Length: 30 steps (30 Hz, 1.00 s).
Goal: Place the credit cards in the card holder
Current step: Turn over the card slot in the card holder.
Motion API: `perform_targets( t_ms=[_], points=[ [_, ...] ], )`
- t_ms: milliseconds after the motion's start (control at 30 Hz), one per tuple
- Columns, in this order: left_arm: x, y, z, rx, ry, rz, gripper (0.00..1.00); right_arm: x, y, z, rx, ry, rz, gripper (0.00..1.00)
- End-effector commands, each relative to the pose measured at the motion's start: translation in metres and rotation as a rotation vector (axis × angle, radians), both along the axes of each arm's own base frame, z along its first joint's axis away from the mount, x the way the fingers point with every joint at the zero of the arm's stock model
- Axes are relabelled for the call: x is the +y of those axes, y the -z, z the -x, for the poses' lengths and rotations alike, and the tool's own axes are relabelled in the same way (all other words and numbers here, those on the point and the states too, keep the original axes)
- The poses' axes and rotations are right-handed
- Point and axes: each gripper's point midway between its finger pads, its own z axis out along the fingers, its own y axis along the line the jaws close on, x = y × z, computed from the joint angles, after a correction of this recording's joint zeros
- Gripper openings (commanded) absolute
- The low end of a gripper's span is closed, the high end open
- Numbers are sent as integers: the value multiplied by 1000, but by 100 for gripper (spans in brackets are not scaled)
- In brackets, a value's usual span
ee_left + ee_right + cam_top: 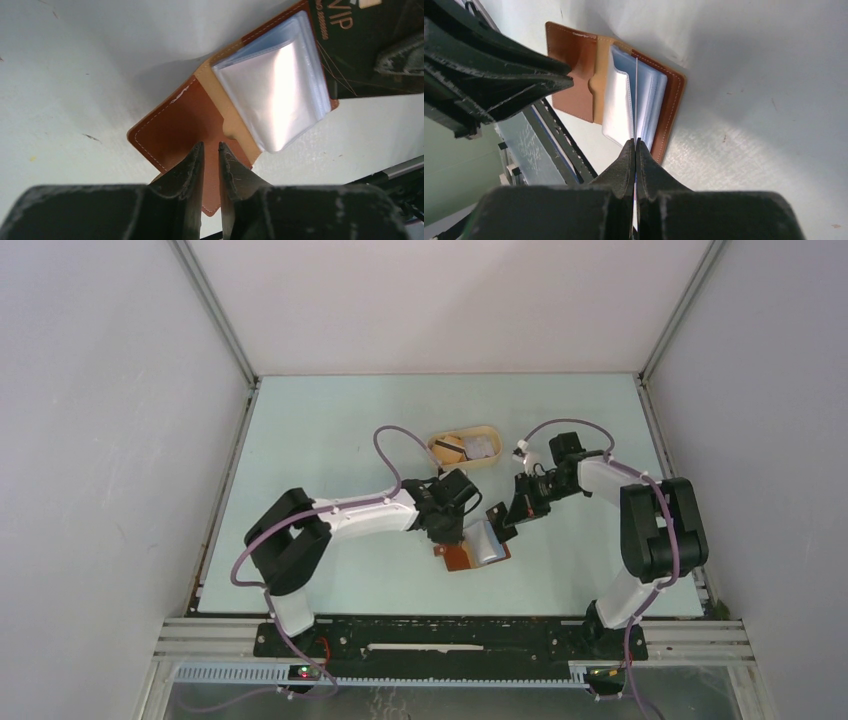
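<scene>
Holding the card holder [175, 120] open on the table [75, 75] is the evident purpose of the left gripper [210, 146]. Its jaws stand a narrow gap apart with nothing between them, and its tips rest on or just above the bare leather leaf [165, 135]. Contact cannot be confirmed from the left wrist view. Judged purpose: to pin that leaf so the holder neither closes nor slides while a card is pushed in.

The right gripper [635, 142] is clenched on one dark credit card [345, 45], which carries pale lettering. In the right wrist view the card shows edge-on as a thin line. Its far edge is still outside the clear sleeves [275, 95] that fan up from the holder's other leaf. The edge-on grip at the card's near end seems chosen to leave most of its length free to slide into a pocket.

The holder lies between the two grippers, near the middle of the table and toward the arms. Other credit cards [480, 446] lie in the tan tray [437, 443], well apart from the holder on the far side.

Assessment: insertion of this card is in hand and not shown complete, and the cards in the tray are not yet dealt with. Risk noted: the sleeves are limp and glossy, so the card could slip between them rather than into one, or push the holder from under the left gripper.
</scene>
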Motion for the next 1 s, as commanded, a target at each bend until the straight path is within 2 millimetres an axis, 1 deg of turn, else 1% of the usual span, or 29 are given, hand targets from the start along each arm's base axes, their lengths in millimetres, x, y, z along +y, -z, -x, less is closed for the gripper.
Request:
perform_targets(
  t_ms=[0,233,333,567,700,833,967],
  points=[
    [6,12,2,27,16,-2,21,6,-8,-1,-23,-44,-8,0],
    [0,16,3,38,19,32,21,11,-1,7,33,-76,-9,0],
    [-3,18,7,62,31,46,21,13,-1,8,37,-84,-11,0],
    [-2,23,8,86,28,62,21,26,-13,19,28,-152,-72,0],
    [-3,22,9,110,6,127,21,35,-20,27,45,-197,-123,0],
    [-4,12,5,117,-50,253,23,49,-30,36,58,-245,-177,0],
    [-2,1,2,121,-94,358,27,57,-30,41,95,-259,-199,0]
  ],
)
